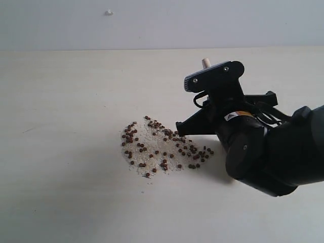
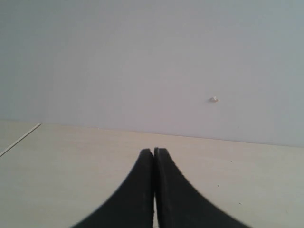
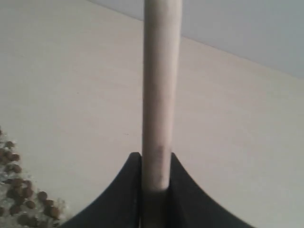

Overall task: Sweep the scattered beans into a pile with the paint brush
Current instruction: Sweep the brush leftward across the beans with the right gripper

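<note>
Right fingers (image 3: 124, 190) around paint brush (image 3: 161, 85) at edge of beans (image 1: 162, 149)

Pale table (image 1: 61, 192), grey wall (image 1: 202, 20) (one white speck (image 1: 109, 12)).

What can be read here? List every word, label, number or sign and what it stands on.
Sticker on the right arm: orange and white, too small to read.
Paint brush handle: no text.
Nothing else legible in any view.
</note>
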Tool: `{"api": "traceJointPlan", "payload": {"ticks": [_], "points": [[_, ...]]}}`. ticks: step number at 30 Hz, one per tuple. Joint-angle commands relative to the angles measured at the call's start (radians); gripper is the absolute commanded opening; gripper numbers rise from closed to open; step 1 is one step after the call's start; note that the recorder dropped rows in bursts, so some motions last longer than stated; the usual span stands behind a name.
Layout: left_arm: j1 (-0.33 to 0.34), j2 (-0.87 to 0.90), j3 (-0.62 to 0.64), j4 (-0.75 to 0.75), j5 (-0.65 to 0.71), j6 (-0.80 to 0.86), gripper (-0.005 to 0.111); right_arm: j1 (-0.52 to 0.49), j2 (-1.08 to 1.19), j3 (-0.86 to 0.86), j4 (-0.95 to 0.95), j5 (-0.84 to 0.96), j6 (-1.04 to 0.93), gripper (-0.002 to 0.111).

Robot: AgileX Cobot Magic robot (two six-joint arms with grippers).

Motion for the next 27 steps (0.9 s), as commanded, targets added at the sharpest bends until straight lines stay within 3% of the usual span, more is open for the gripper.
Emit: {"api": "traceJointPlan", "payload": {"ticks": [1, 13, 19, 22, 27], "points": [[-0.004, -0.006, 0.001, 0.004, -0.001, 0.004, 0.0, 0.023, 0.028, -0.002, -0.013, -0.036, 0.095, 0.0], [-0.004, -0.006, 0.001, 0.004, -0.001, 0.004, 0.0, 0.023, 0.244, -0.294, -0.011, 0.078, 0.097, 0.0], [-0.004, -0.006, 0.001, 0.004, -0.001, 0.004, 0.0, 0.023, 0.247, -0.387, 0.014, 0.074, 0.057, 0.0], [-0.004, -0.006, 0.001, 0.004, -0.001, 0.004, 0.0, 0.023, 0.18, -0.391, 0.063, 0.043, -0.067, 0.0], [-0.004, -0.006, 0.001, 0.004, -0.001, 0.004, 0.0, 0.023, 0.063, -0.391, 0.328, -0.121, -0.492, 0.0]]}}
